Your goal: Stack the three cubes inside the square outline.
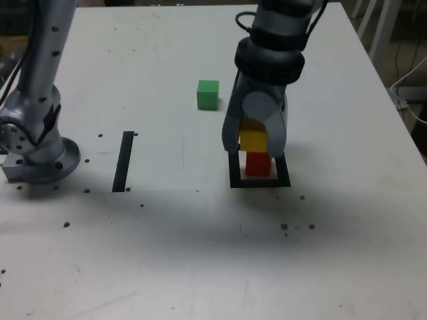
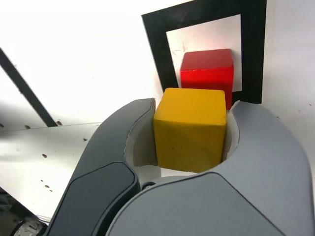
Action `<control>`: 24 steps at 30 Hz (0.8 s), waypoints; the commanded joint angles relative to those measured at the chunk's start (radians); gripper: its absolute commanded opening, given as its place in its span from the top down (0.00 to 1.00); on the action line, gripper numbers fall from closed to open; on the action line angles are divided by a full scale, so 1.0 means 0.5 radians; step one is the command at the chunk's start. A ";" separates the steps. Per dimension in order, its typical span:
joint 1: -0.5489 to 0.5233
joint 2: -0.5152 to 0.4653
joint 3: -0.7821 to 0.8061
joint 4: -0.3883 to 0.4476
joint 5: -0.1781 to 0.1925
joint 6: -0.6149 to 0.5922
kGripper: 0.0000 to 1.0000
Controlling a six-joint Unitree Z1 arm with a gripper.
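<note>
The small matte yellow cube [image 1: 253,140] is pinched tight in the grey gripper [image 1: 254,137], right above the red cube [image 1: 257,163] inside the black tape square outline [image 1: 259,182]. Green cube [image 1: 208,94] sits well apart from that square, on the white table [image 1: 167,253].

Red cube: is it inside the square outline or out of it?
Inside. The red cube sits on the white centre of the square outline, with black tape showing around it in both views.

White speckled table [image 1: 167,253], black tape strip [image 1: 123,161], white cables [image 1: 408,87] beyond
</note>
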 commanded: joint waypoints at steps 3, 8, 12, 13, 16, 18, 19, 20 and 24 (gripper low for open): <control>0.005 0.029 -0.003 -0.016 -0.003 0.006 0.74; 0.018 0.044 0.007 -0.037 0.009 0.009 0.74; 0.027 0.053 0.013 -0.054 0.016 0.012 0.74; 0.028 0.055 0.014 -0.057 0.017 0.013 0.74; 0.036 0.061 0.019 -0.063 0.023 0.015 0.74; 0.043 0.067 0.024 -0.068 0.027 0.017 0.74; 0.048 0.071 0.029 -0.071 0.029 0.019 0.74; 0.050 0.074 0.032 -0.073 0.030 0.021 0.73; 0.058 0.083 0.039 -0.088 0.030 0.044 0.50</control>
